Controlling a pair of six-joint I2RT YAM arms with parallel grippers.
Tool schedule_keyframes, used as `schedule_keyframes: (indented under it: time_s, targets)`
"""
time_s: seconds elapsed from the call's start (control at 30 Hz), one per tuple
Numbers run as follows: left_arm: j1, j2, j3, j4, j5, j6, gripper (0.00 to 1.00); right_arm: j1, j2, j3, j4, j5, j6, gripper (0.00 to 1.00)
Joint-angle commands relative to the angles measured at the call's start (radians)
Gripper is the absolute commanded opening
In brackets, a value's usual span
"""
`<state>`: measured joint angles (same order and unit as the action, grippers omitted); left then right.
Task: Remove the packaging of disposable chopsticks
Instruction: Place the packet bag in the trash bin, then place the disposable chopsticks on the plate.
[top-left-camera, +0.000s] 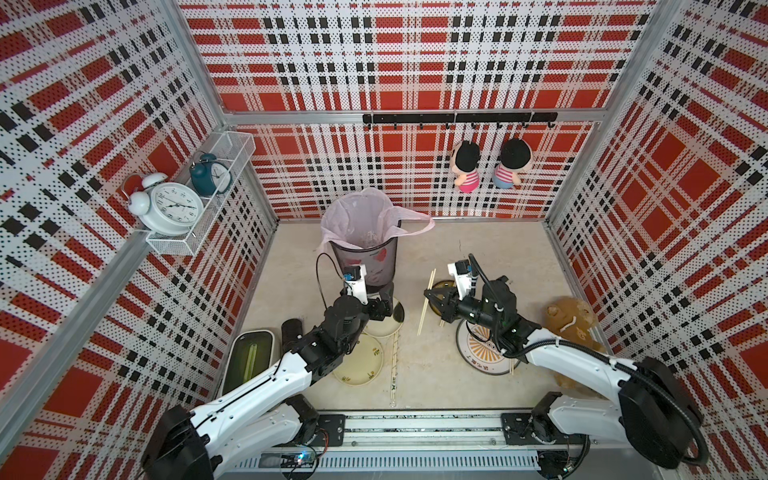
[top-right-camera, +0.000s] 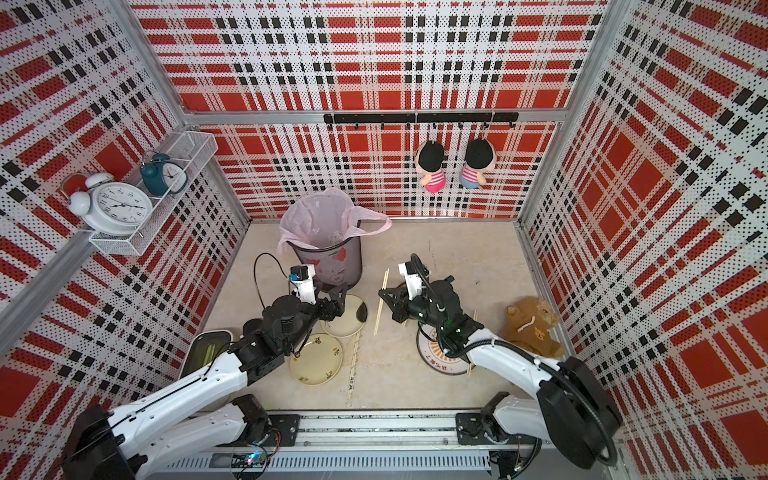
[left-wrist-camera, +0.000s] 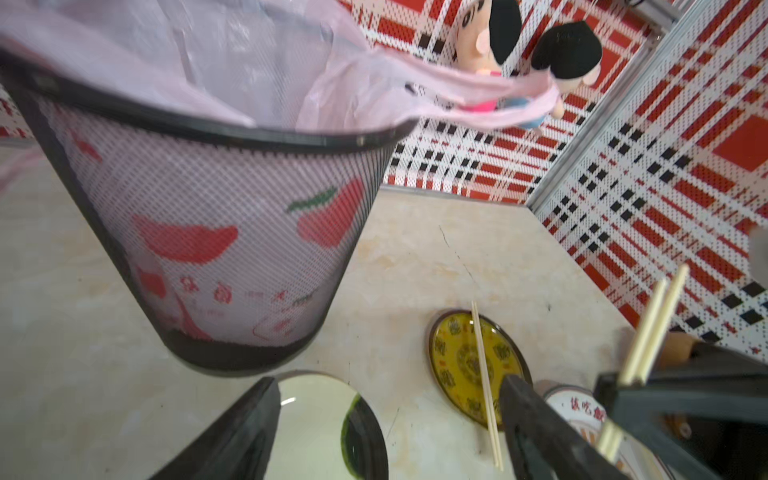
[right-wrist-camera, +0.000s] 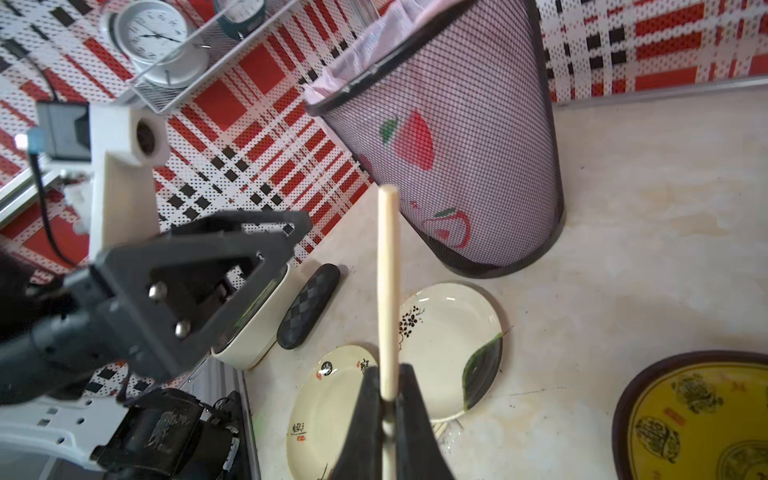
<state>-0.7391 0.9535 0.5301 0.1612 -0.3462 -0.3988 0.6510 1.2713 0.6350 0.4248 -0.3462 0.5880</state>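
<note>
Right end effector (top-left-camera: 428, 295) grips a bare chopstick pair (right-wrist-camera: 388, 270); left end effector (top-left-camera: 385, 296) hangs released, empty, beside the bin (top-left-camera: 374, 266). A wrapped pair (top-left-camera: 394, 365) lies on the tabletop (top-left-camera: 478, 257) beside the cream plate (top-left-camera: 359, 368); likely next: park sticks, fetch it.

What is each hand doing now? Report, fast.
Left hand: open, holding nothing.
Right hand: closed on a pair of chopsticks.

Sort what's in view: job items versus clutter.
Job: bare chopsticks in the shut right claw; wrapped pair; open left claw; lined mesh bin, likely for wrappers.
Clutter: white alarm clock; teal alarm clock; hanging dolls; teddy bear.
</note>
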Motion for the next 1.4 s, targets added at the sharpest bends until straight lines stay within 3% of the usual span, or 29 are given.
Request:
schedule_keyframes:
  time_s: [0.0, 0.47, 0.6, 0.93, 1.37]
  targets:
    - [-0.003, -0.004, -0.085, 0.129, 0.055, -0.036, 0.83, 0.002, 0.08, 0.075, -0.101, 0.005, 0.1, 0.0]
    - [0.009, 0.088, -0.239, 0.301, 0.121, -0.024, 0.83, 0.001, 0.45, 0.301, -0.126, -0.208, 0.277, 0.0]
    - [0.029, 0.141, -0.243, 0.352, 0.164, -0.014, 0.83, 0.001, 0.53, 0.326, -0.044, -0.272, 0.328, 0.0]
    - [0.081, 0.316, -0.225, 0.443, 0.229, 0.008, 0.81, 0.001, 0.644, 0.416, -0.066, -0.29, 0.356, 0.0]
    - [0.085, 0.443, -0.2, 0.486, 0.232, 0.012, 0.68, 0.001, 0.75, 0.491, -0.096, -0.304, 0.361, 0.0]
